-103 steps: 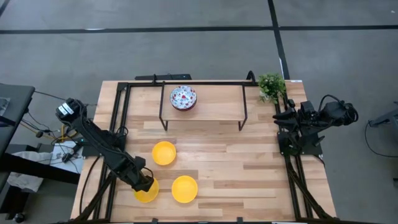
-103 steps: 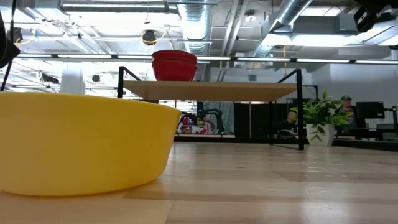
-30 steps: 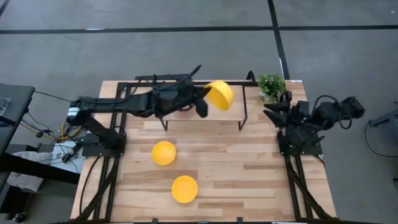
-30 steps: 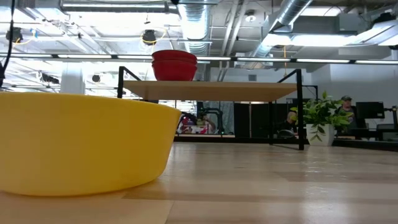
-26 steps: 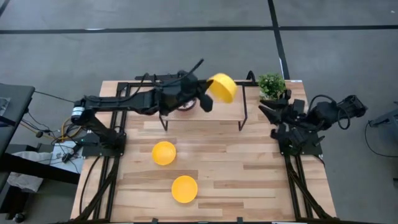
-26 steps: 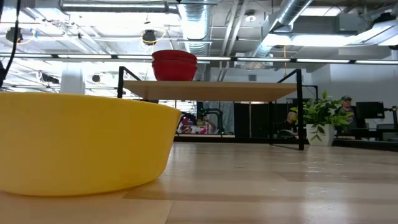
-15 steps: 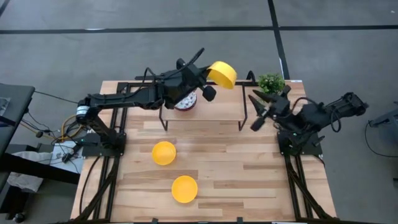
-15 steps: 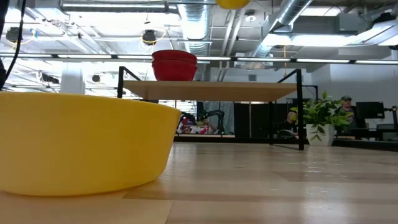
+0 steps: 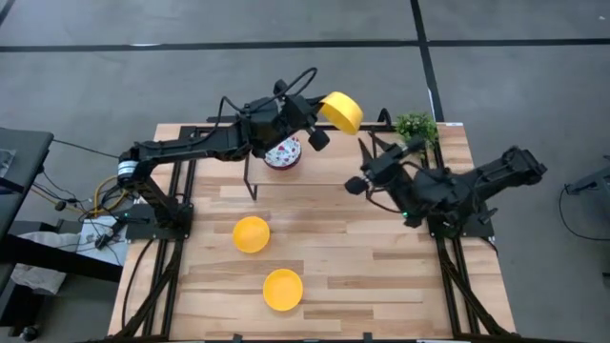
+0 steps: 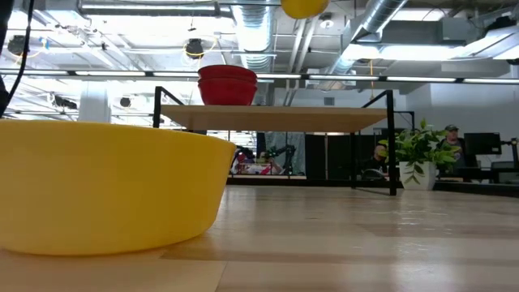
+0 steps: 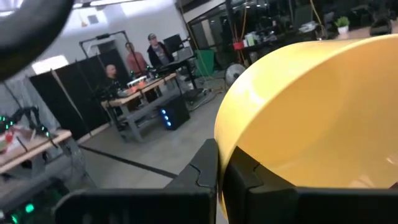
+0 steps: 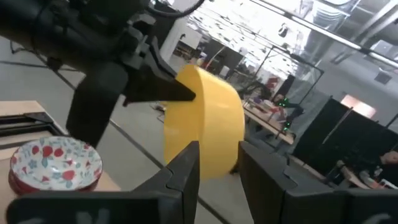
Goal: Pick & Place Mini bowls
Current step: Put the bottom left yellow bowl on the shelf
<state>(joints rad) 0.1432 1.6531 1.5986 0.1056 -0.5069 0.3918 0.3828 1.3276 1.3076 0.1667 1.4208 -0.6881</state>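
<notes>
My left gripper [image 9: 319,118] is high over the raised shelf [image 9: 329,164] at the table's far side, shut on a plain yellow mini bowl [image 9: 342,111] that is tipped on its side. Red speckled mini bowls [image 9: 283,151] sit stacked on the shelf, below and left of it. Two more yellow mini bowls [image 9: 251,233] [image 9: 283,289] rest on the tabletop. My right gripper [image 9: 363,172] reaches in from the right, open, with its fingers toward the held bowl [image 12: 208,124] and clear of it. My left gripper pinches the yellow bowl's rim [image 11: 222,142], one finger [image 11: 205,167] outside the wall and one [image 11: 245,175] inside. The bowl is lifted clear of the shelf and table. It is tilted, and its opening faces sideways.
The shelf's black metal frame [image 9: 374,176] stands over the far half of the table. A small green plant [image 9: 416,127] sits at the far right corner. People [image 11: 134,59] stand at desks in the room beyond. The nearest yellow bowl [image 10: 105,191] fills the low view's left.
My left gripper has carried the yellow bowl toward the table's far edge and slightly right, and the bowl stays tipped. My right arm has swung out from its place at the right edge toward the table's left, and its gripper now stands near the shelf and the held bowl.
</notes>
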